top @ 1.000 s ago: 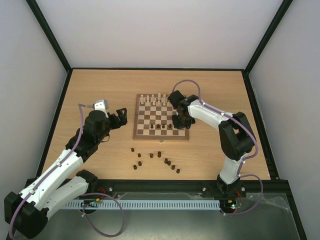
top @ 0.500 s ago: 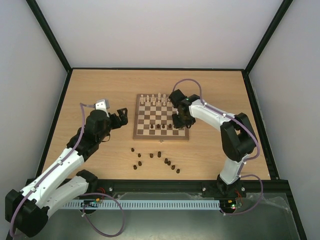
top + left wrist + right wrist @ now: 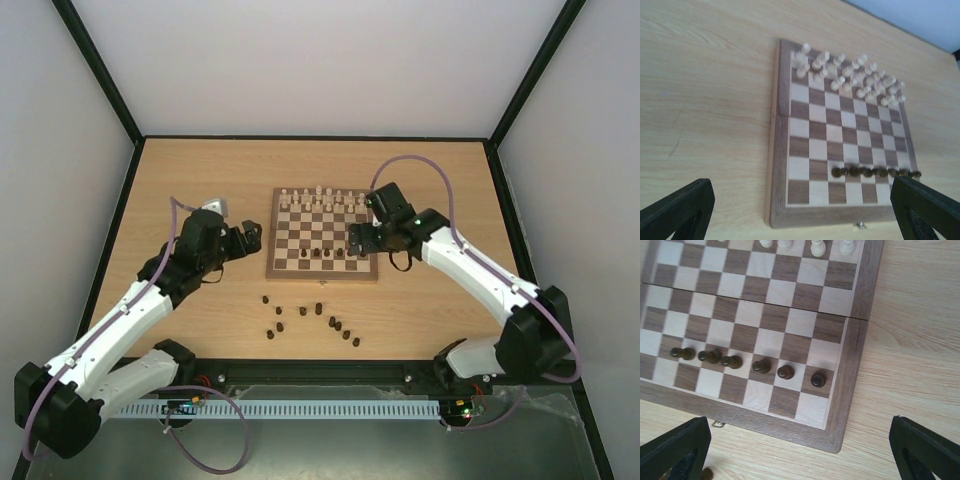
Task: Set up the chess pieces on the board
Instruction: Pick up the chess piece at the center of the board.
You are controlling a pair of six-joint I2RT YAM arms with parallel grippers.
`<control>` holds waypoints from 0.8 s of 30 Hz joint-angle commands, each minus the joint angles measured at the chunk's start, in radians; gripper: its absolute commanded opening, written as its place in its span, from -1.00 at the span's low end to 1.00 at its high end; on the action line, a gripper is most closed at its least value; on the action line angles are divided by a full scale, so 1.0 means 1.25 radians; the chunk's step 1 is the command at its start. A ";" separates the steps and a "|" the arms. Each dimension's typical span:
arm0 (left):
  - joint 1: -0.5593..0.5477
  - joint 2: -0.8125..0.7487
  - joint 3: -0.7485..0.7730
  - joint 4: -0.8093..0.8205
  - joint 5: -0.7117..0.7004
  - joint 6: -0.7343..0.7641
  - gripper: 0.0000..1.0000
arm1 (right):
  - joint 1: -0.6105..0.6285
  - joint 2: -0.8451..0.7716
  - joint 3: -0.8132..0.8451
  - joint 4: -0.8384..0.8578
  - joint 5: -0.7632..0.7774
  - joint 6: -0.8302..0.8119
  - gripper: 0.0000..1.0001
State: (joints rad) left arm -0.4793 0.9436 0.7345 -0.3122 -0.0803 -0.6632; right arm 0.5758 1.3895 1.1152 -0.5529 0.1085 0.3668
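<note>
- My right gripper (image 3: 362, 240) hangs over the near right corner of the square wooden chessboard (image 3: 322, 275) with light and dark brown checks. Its fingers are spread wide with nothing between them.
- My left gripper (image 3: 247, 237) sits just off the board's left edge, fingers equally wide apart and empty.
- The pale cream turned pieces (image 3: 320, 200) fill the 2 far rows.
- 6 dark brown pawns (image 3: 761, 366) stand in the second row from the near edge. The 2 leftmost squares of that row and the whole nearest row are bare.
- Roughly 10 loose dark brown pieces (image 3: 318, 308) lie on the pale wooden tabletop (image 3: 200, 180), between the board and the arm bases.
- From both grippers that scatter lies toward the near edge. It runs left to right, with its right end closest to the bases.
- I judge the right gripper slightly nearer, especially to the right-hand pieces, so I would reach back with that arm.
- The pieces are too small for me to tell upright from toppled.
- I can read no brand, label or writing. I see only a small metal clasp (image 3: 717, 424) on the board's near edge.
</note>
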 commanded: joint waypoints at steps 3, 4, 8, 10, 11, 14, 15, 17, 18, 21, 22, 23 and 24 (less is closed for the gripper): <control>-0.022 0.035 0.060 -0.200 0.092 0.007 0.99 | -0.003 -0.097 -0.095 0.099 -0.066 0.028 0.97; -0.028 0.046 0.064 -0.225 0.105 0.010 0.99 | -0.003 -0.104 -0.104 0.104 -0.073 0.029 0.97; -0.072 0.092 0.068 -0.304 0.137 0.016 0.99 | -0.002 -0.125 -0.132 0.127 -0.114 0.029 0.97; -0.108 0.130 0.067 -0.331 0.127 0.014 0.98 | -0.002 -0.130 -0.131 0.130 -0.135 0.027 0.97; -0.121 0.147 0.063 -0.339 0.128 0.014 0.97 | -0.002 -0.134 -0.129 0.130 -0.141 0.026 0.97; -0.159 0.187 0.042 -0.345 0.119 0.009 0.94 | -0.002 -0.144 -0.125 0.126 -0.155 0.022 0.97; -0.168 0.200 0.036 -0.345 0.114 0.008 0.92 | -0.002 -0.145 -0.126 0.126 -0.158 0.022 0.97; -0.188 0.227 0.031 -0.341 0.102 0.012 0.85 | -0.002 -0.147 -0.129 0.128 -0.167 0.021 0.97; -0.197 0.241 0.033 -0.341 0.091 0.013 0.82 | -0.002 -0.148 -0.131 0.129 -0.169 0.021 0.97; -0.203 0.269 0.026 -0.333 0.086 0.016 0.63 | -0.002 -0.152 -0.134 0.128 -0.175 0.021 1.00; -0.204 0.270 0.024 -0.334 0.083 0.014 0.53 | -0.002 -0.154 -0.135 0.129 -0.176 0.020 0.98; -0.206 0.269 0.023 -0.333 0.078 0.011 0.47 | -0.002 -0.156 -0.134 0.127 -0.178 0.020 0.97; -0.205 0.269 0.023 -0.333 0.077 0.009 0.42 | -0.002 -0.158 -0.134 0.127 -0.179 0.020 0.97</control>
State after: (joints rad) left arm -0.7303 1.2751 0.7788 -0.6994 0.0376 -0.6529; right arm 0.5758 1.2205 0.9596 -0.3897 -0.0895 0.3931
